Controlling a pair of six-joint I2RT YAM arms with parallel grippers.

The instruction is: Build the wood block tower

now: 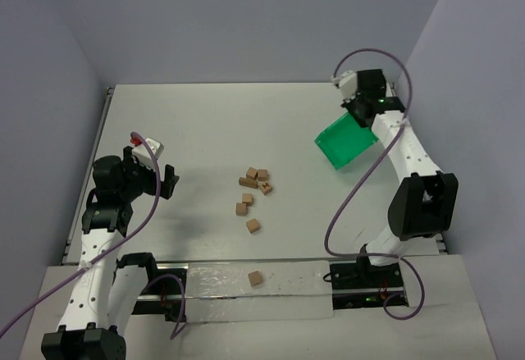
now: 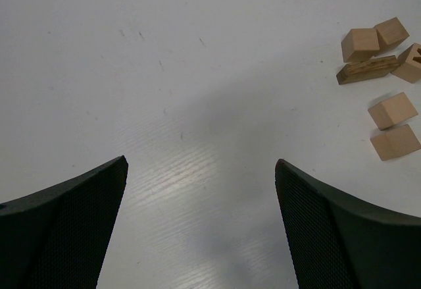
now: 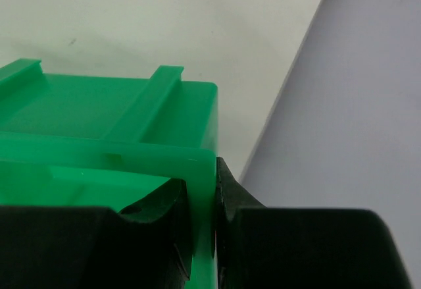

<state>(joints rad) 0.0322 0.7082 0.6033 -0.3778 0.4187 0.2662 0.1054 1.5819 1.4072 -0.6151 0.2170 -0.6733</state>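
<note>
- Top view: the wooden cubes [image 1: 256, 182] lie loose in a scatter near the middle of the table [image 1: 205, 122], with none stacked.
- A lone cube [image 1: 255, 278] sits well apart from them, at the near edge between the arm bases. Reaching that close in looks awkward, and a clumsy touch could push it off the edge.
- The left gripper [image 1: 168, 181] hovers well to the left of the scatter, spread wide and holding nothing.
- The right gripper [image 1: 358, 112] is at the back right, clamped on the rim of the green bin [image 1: 340, 143], which hangs tilted. If the bin swings low across the middle, it could sweep the cubes apart.
- Left wrist view: the fingers [image 2: 66, 223] of the left gripper [image 2: 200, 164] frame bare table. The wooden cubes [image 2: 376, 39] sit far up at the right, off the line between the fingers, so a straight descent would close on nothing.
- Two cubes touch, and a thin darker wooden piece [image 2: 366, 69] lies against them. Jaws this wide could catch two at once or knock the neighbours.
- Any cube that gets tipped leaves a crooked face, which would make the tower lean.
- Right wrist view: the right gripper [image 3: 200, 197] is pinched tight on one thin wall of the green bin [image 3: 99, 118], close to a corner.
- That hold is narrow and the plastic is smooth, so the bin may pivot or slip free.
- I cannot tell whether the bin holds anything.
</note>
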